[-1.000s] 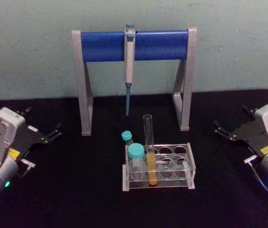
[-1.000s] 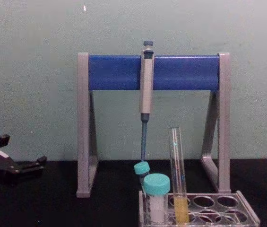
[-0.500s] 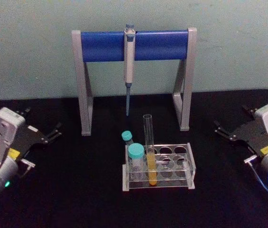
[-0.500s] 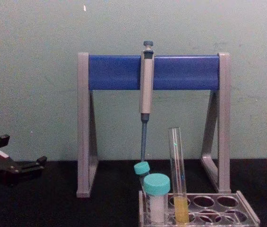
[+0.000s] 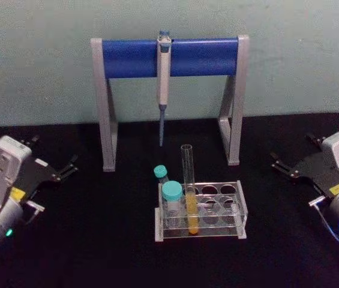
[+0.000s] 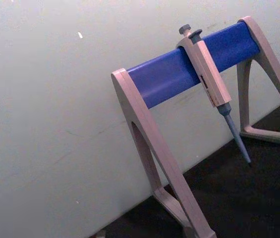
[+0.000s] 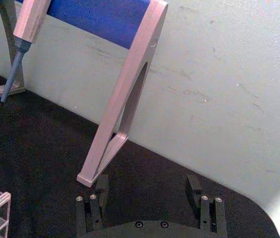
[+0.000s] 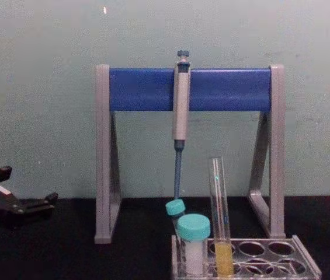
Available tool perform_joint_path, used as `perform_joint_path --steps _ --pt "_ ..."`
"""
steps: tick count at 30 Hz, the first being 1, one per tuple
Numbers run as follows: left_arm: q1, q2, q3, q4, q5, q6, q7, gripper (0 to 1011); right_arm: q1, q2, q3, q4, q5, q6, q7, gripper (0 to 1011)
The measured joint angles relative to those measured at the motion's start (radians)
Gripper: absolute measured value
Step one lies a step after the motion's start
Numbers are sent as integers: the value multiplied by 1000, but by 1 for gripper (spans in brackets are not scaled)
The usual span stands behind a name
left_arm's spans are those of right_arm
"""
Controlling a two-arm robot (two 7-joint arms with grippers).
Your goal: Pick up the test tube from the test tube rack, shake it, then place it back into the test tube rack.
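The right gripper (image 5: 279, 164) is held low over the black table (image 5: 97, 252) at the robot's right, well apart from the rack (image 5: 239, 198). Its fingers (image 7: 194, 184) are seen spread apart with nothing between them. The left gripper (image 5: 68, 168) is parked at the far left; it is open.

The test tube (image 5: 188, 180) is seated in a front hole of the rack, roughly upright, with yellow-orange liquid in its lower part and no cap on it. It has not yet been picked up, so the whole task is judged to lie ahead.

Several failures can be foreseen:
- **Neighbouring tube:** a capped tube (image 5: 171, 192) stands just beside the test tube on its left. It could be struck or caught by a finger if the approach is made too low or off-centre.
- **Rack:** the clear rack looks light. It could be dragged or tipped if the tube is pulled out at a slant.
- **Grip:** smooth glass may slip if it is gripped too lightly.
- **Liquid:** the open mouth means liquid could be thrown out by hard shaking.
- **Pipette:** a pipette (image 5: 163, 78) hangs from the stand (image 5: 133, 57) behind the rack. It could be knocked if the tube is carried back while raised.
- **Return:** the hole could be missed on the way back and the tube set on the rack's top plate.
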Motion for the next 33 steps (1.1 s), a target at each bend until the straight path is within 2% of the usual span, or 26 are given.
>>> perform_joint_path --steps 22,28,33 --pt "0 0 0 0 0 0 0 1001 -11 -1 8 -12 -3 1 9 1000" --pt "0 0 0 0 0 0 0 1001 -53 4 25 -63 -1 2 31 1000" --pt "0 0 0 0 0 0 0 1001 -107 14 40 -127 27 -1 69 1000"
